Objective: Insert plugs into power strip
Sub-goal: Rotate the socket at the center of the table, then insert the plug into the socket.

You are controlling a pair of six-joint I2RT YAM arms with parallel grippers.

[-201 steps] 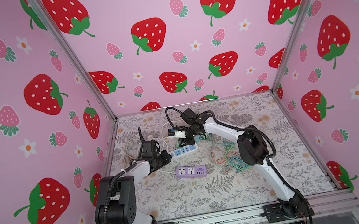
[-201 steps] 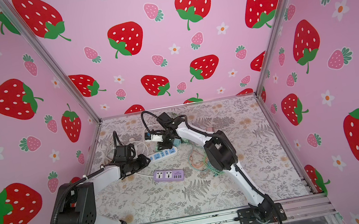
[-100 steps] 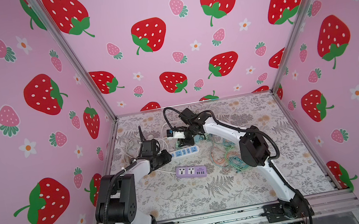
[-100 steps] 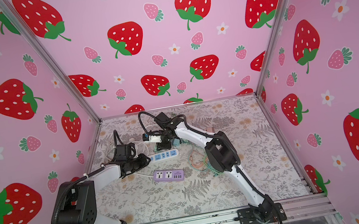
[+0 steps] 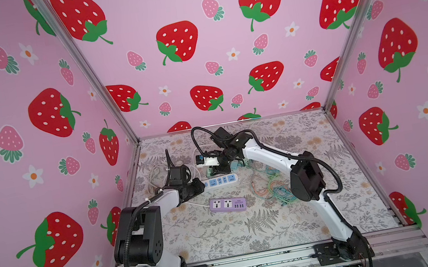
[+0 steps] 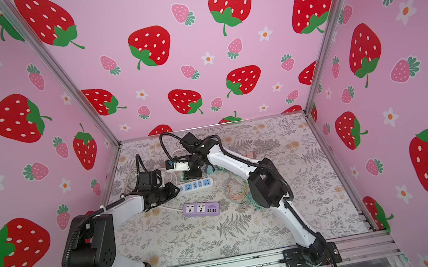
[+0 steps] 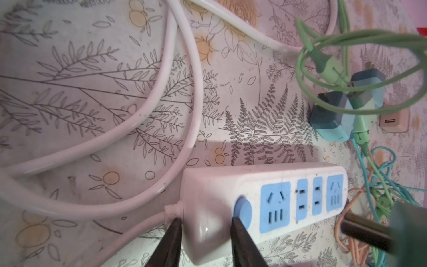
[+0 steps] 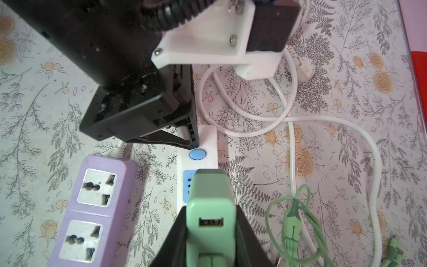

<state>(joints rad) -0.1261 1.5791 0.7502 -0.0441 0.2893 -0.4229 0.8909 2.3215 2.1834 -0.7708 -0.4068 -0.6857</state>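
Left gripper (image 7: 205,242) fingers (image 7: 172,245) clamp the left, cord end of the white strip (image 7: 219,185), one finger by the blue button (image 7: 242,211). All blue sockets are empty. White cords (image 7: 194,104) loop over the floral mat (image 7: 69,69). Just beyond the strip's right end, two teal plugs (image 7: 327,116) touch under a looped green cable (image 7: 369,37); a peach plug (image 7: 394,120) sits further right. A cable tangle (image 7: 379,185) lies right of the strip. A blurred mint plug (image 7: 409,235) has its prong (image 7: 365,231) near the strip's right end.

Twin high top views, steeply down; wrist cameras close, apparently both on the white power strip (image 7: 208,185).
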